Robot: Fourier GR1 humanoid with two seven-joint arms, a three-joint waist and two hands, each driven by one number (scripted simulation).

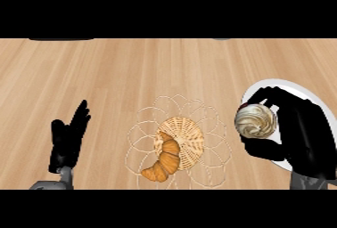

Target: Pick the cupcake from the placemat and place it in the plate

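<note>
A cupcake (255,120) with pale swirled frosting sits in my right hand (299,129), whose fingers and thumb curl round it. The hand holds it over the left part of the white plate (294,85) at the right of the counter. Most of the plate is hidden under the hand and forearm. A woven, lace-edged placemat (184,133) lies in the middle of the counter, left of the cupcake. My left hand (67,138) rests open at the lower left, fingers up, away from everything.
A golden croissant (164,162) lies on the placemat's lower left part. The counter (132,71) is light wood. Two dark shapes (60,39) show at its far edge.
</note>
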